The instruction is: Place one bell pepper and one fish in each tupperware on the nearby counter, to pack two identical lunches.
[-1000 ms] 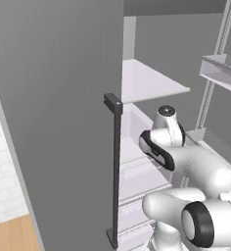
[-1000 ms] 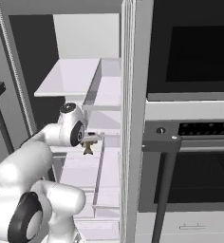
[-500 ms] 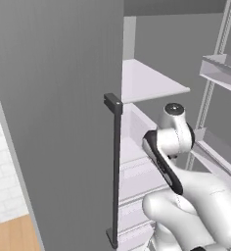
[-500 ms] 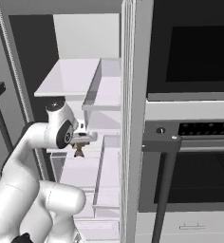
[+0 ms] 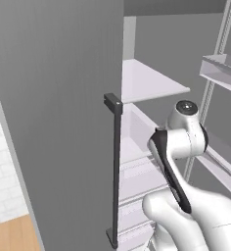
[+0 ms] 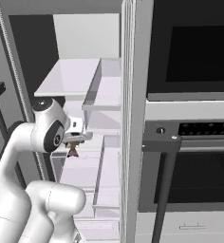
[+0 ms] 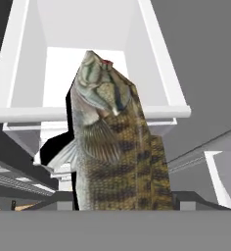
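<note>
STATE: pincer (image 6: 75, 144) clamped on fish (image 7: 115, 147) | POSITION: fish held inside open fridge, above white drawer (image 7: 95, 63) | AXIS: fish's long axis runs straight out from pincer, head farthest.

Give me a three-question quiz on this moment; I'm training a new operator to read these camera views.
1. True or false: the claw holds a fish.
2. The fridge door is: A open, B closed.
3. What appliance stands right of the fridge in the right base view?

Key: 1 true, the fish sits between the fingers. 2 A, its shelves show. 3 a built-in oven.
</note>
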Available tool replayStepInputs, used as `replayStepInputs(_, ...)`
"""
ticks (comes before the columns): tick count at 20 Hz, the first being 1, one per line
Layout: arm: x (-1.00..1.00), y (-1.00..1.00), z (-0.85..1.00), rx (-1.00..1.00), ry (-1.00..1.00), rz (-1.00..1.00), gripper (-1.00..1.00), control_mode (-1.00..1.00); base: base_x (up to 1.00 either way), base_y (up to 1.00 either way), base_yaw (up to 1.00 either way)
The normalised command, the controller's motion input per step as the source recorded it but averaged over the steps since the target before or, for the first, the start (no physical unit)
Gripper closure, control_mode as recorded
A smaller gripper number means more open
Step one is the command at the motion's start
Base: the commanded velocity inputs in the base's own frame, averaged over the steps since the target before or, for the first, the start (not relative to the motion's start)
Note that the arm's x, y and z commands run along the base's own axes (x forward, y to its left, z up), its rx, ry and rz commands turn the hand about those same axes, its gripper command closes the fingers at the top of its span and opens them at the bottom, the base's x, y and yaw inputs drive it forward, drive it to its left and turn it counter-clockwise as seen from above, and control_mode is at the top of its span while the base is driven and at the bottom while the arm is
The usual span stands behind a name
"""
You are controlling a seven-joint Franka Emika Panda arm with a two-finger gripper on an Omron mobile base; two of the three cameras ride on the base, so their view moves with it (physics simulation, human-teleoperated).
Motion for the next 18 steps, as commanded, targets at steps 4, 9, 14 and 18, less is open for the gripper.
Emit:
replayStepInputs(4,-0.53,0.01,0.56,0.0,0.0,0.01,1.0,-1.0,0.0,0.0,0.0)
replayStepInputs(9,-0.7,0.0,0.64,0.0,0.04,0.0,1.0,-1.0,0.0,0.0,0.0)
replayStepInputs(14,-0.76,0.01,0.48,0.0,0.01,0.0,1.0,-1.0,0.0,0.0,0.0)
replayStepInputs(18,-0.73,0.01,0.0,0.0,-0.06,0.0,1.0,-1.0,0.0,0.0,0.0)
